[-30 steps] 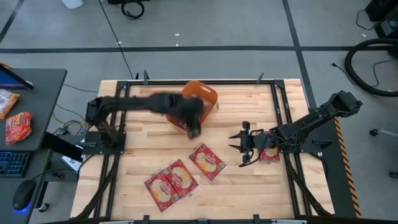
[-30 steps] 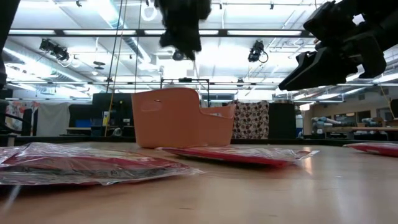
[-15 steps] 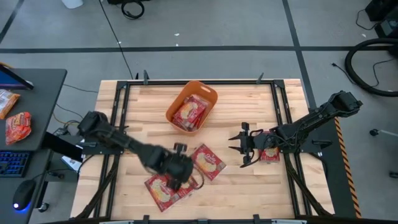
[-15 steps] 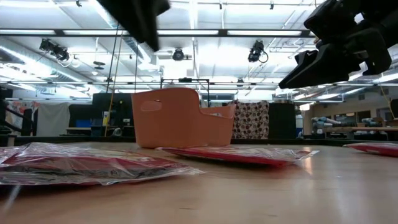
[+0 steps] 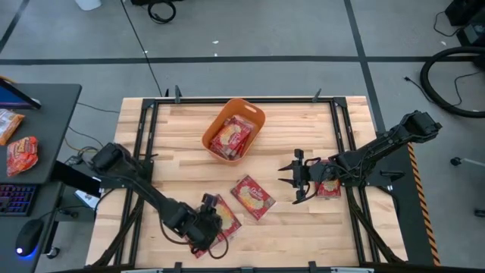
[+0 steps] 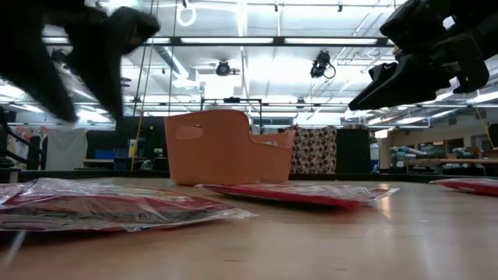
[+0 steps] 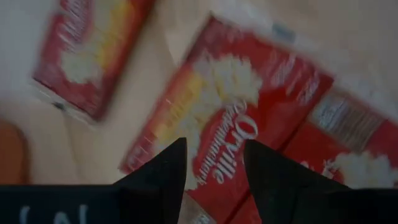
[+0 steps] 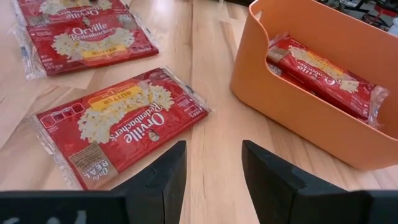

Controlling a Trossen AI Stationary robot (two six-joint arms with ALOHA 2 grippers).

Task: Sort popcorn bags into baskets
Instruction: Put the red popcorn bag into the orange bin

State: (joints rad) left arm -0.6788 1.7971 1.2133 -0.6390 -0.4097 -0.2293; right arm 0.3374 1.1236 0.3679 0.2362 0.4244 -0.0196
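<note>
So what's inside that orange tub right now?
The orange tub holds red popcorn bags. From above they overlap in a pile, so an exact count is hard, and anything beneath them, like the tub's floor, is covered.

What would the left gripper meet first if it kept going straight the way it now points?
Most likely the popcorn bag right below the open left gripper, one of the pair at the table's near edge. How far off it is can't be judged.

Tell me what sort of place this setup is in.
Probably a robotics lab or workshop hall: a framed wooden table stands on a grey floor marked with tape lines, a desk with keyboard sits alongside, and ceiling strip lights show beyond.
</note>
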